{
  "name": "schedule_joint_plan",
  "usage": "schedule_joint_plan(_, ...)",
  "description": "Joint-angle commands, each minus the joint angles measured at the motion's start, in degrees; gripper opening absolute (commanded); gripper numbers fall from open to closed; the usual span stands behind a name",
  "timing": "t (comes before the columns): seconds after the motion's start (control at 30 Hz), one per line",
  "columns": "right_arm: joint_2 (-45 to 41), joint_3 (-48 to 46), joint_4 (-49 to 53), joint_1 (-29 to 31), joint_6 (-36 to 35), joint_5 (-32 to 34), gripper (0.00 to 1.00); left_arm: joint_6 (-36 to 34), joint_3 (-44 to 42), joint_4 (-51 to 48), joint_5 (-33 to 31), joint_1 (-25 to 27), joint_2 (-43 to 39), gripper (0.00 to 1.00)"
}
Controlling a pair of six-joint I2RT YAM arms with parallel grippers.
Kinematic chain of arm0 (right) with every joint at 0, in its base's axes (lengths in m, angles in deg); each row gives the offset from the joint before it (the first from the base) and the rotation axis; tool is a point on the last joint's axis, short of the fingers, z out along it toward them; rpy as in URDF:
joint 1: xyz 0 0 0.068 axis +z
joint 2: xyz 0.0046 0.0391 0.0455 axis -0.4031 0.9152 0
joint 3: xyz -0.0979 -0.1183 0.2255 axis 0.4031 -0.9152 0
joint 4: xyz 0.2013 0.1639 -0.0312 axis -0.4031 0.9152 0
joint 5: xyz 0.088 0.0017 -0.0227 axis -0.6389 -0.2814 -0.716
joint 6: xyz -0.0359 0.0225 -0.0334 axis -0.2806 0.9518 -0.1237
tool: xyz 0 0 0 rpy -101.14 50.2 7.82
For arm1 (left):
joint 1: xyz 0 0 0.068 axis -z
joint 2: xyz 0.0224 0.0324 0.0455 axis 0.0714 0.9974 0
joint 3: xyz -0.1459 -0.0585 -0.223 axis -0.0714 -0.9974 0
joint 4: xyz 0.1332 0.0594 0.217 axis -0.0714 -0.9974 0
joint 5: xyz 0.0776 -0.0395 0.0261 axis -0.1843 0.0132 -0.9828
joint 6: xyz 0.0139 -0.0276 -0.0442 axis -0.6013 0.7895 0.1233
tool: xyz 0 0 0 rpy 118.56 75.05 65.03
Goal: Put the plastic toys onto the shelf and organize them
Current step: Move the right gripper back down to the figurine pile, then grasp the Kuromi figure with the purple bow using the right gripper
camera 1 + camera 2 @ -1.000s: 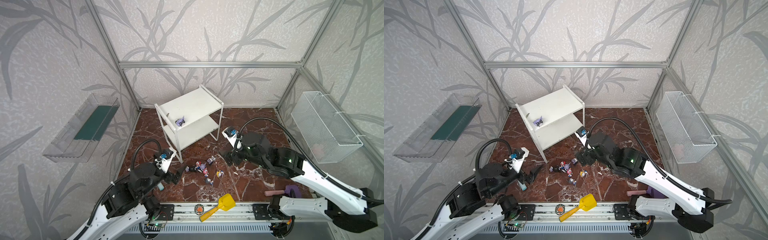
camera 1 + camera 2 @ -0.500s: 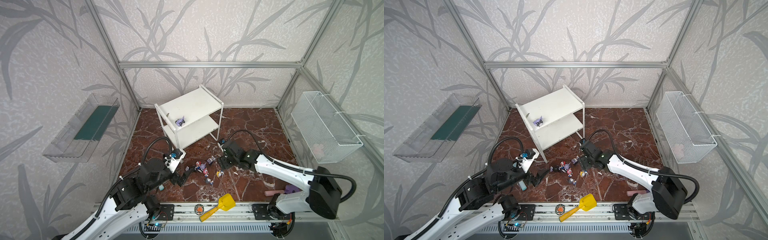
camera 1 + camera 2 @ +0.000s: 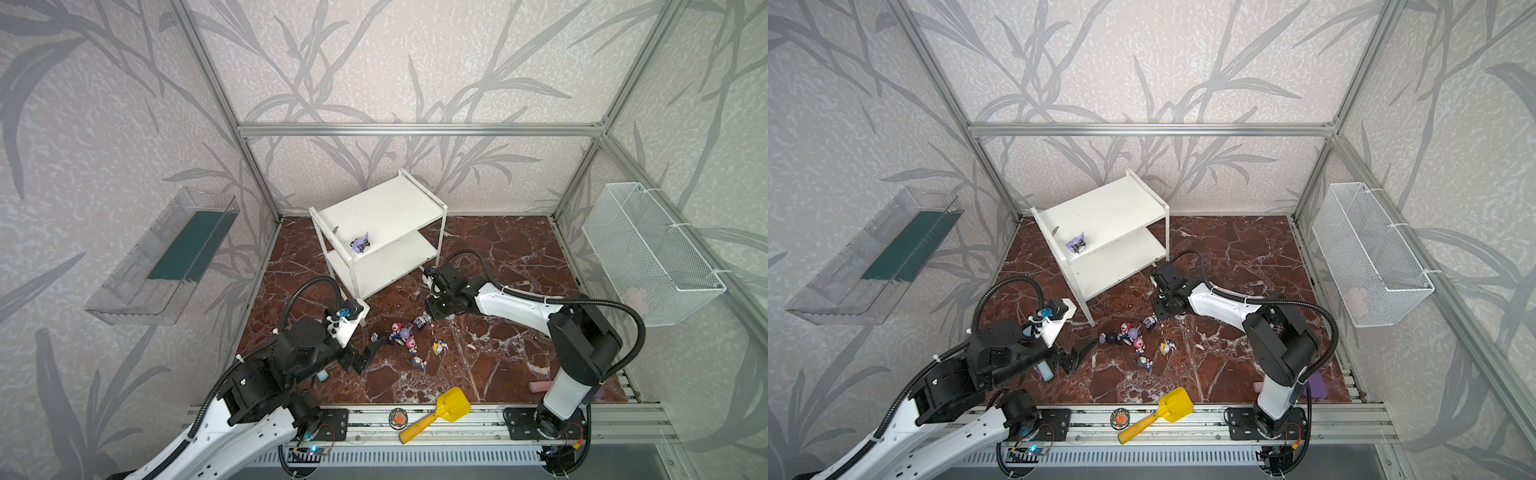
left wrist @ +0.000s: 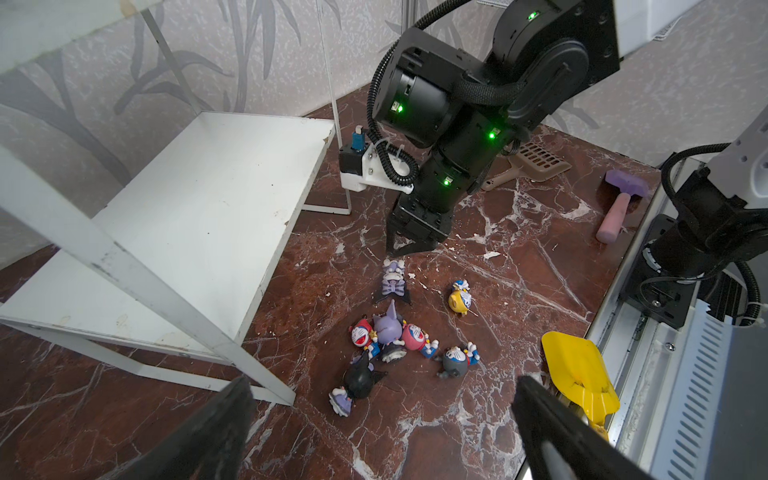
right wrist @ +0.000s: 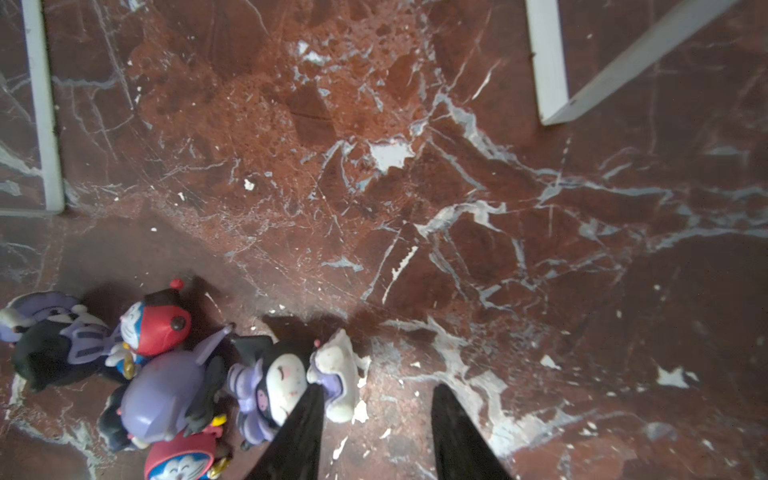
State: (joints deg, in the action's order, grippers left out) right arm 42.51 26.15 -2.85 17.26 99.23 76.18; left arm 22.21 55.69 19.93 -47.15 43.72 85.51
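One purple toy (image 3: 360,243) lies on the top board of the white shelf (image 3: 386,208), shown in both top views (image 3: 1076,243). Several other plastic toys (image 3: 409,336) lie in a loose cluster on the marble floor in front of it. My right gripper (image 5: 378,388) is low at the cluster's far end, open to a narrow gap over bare floor. One of its fingers (image 5: 305,428) lies against a purple, black and white toy (image 5: 282,382), which stays outside the gap. My left gripper (image 4: 382,436) is wide open and empty, held high above the floor.
A yellow scoop (image 3: 440,411) lies on the front rail beside a round badge (image 3: 397,417). A teal cylinder (image 3: 1044,370) lies under my left arm. A pink-handled purple hammer (image 4: 619,203) and a brown scoop (image 4: 536,162) lie right of the cluster. A wire basket (image 3: 648,253) and a clear tray (image 3: 166,257) hang on the walls.
My right gripper has dropped to the floor at the cluster's far end and its jaws have narrowed. My left arm has barely moved, still wide open.
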Motion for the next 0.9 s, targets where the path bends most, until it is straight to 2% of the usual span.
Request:
schedule_joint_plan(0.0,3.6,2.0,-1.7,-0.6,-0.8,-3.1,0.43,-0.8,-0.7,1.6,-0.4,-0.6,0.4,0.99)
schedule_joint_plan(0.27,7.8,3.9,-4.4,-0.6,0.3,-3.5,0.39,-0.8,-0.4,1.3,-0.4,-1.4,0.9,0.99)
schedule_joint_plan(0.43,6.0,1.4,-3.9,-0.6,0.3,-3.8,0.39,-0.8,-0.7,1.6,-0.4,-1.7,0.9,0.99)
schedule_joint_plan(0.6,0.8,-5.1,-4.2,0.0,2.6,-2.8,0.38,-0.7,-0.6,1.7,0.3,-2.2,1.2,0.99)
schedule_joint_plan(0.87,-13.8,-16.5,-3.2,4.1,8.3,1.3,0.38,-0.5,-0.6,2.0,1.5,-2.8,2.1,0.99)
